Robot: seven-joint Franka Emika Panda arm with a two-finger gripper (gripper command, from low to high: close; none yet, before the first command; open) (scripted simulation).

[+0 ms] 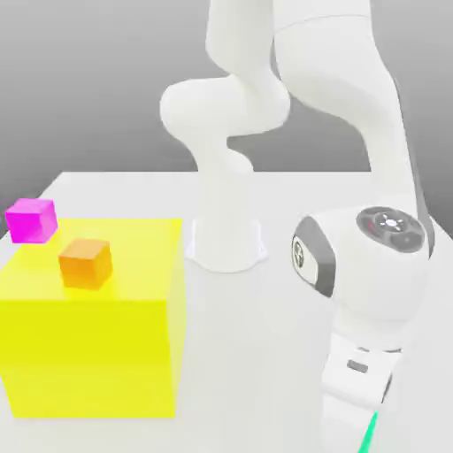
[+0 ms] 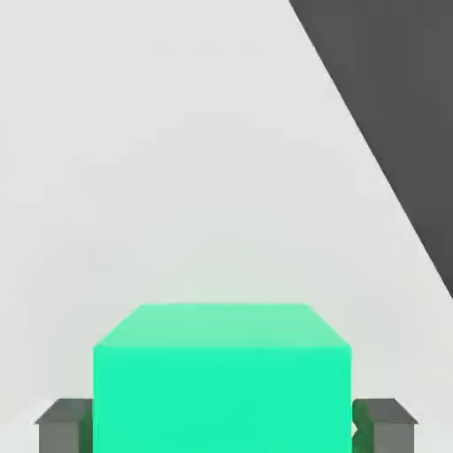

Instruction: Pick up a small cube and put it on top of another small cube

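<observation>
Claw fingers [image 2: 66, 425] sit against two opposite sides of the teal-green cube [image 2: 222, 398] in your hand view, so your claw [image 2: 222, 426] is closed on it and has it gripped between them. One side face of the cube is turned squarely to you, bright green, with a paler face sloping away behind it. Behind the cube you see the pale counter [image 2: 177, 159], its straight edge running slantwise past a dark grey area [image 2: 398, 115]. You can't tell from these views whether the cube touches the counter or hangs just above it.

In the exterior view, look to the lower right: a thin green sliver of that same cube peeks out beside the white hand [image 1: 358, 367], at the picture's bottom edge. The arm [image 1: 341, 71] rises from its base [image 1: 226, 243] at the middle of the counter and bends over to the exterior view's right, with the hand pointing down.

Well apart from the hand, on the exterior view's left, you have the big yellow block [image 1: 93, 354] standing on the counter. An orange cube [image 1: 86, 264] rests on its top. Near it, by the block's far corner, is the magenta cube [image 1: 31, 221]; whether that one sits on the block or behind it, you can't be sure.
</observation>
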